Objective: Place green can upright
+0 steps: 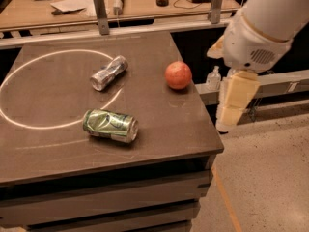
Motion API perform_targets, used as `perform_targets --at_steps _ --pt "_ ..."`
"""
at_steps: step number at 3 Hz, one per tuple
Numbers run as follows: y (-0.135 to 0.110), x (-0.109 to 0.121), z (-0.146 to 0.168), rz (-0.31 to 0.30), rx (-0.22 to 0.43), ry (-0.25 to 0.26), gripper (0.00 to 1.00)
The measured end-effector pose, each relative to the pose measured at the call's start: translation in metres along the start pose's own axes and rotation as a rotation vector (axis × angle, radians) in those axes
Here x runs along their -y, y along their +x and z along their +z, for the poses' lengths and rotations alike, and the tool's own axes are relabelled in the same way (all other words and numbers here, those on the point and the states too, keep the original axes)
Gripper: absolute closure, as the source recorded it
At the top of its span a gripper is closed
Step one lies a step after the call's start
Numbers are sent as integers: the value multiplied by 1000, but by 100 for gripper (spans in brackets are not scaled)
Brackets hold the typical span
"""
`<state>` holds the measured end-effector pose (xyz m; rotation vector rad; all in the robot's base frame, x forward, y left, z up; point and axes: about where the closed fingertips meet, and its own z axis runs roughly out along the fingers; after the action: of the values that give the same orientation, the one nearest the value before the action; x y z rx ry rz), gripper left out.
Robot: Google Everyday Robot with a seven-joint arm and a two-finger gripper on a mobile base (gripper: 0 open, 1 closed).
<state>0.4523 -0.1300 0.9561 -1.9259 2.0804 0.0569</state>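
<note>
Tabletop (164,124): green can (110,125) on its side, 6 o'clock; gripper (231,111) off-edge at 3 o'clock, open and empty. Approach step; reach and grasp next.

Table (159,129): green can (110,125), silver can (109,72), reddish ball (178,75); tool (228,121) beside edge.

Silver can (109,73), red sphere (178,75), dark table (164,129)

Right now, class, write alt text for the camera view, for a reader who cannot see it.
A dented green can lies on its side near the front of a dark table, not yet upright. Behind it lie a silver can, also on its side, and a round orange-red object. The robot's gripper hangs beyond the table's right edge, touching nothing.
</note>
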Motion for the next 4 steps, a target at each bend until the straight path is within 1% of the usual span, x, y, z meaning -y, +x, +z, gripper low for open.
perform_targets --at_steps 1,2,3,4 --pt "-68 -4 39 -111 3 -71 0" --pt "-101 -8 60 -155 -3 -96 0" --pt "-136 -12 83 -184 -37 -114 0" --pt "-161 -16 102 -178 -78 -121 0"
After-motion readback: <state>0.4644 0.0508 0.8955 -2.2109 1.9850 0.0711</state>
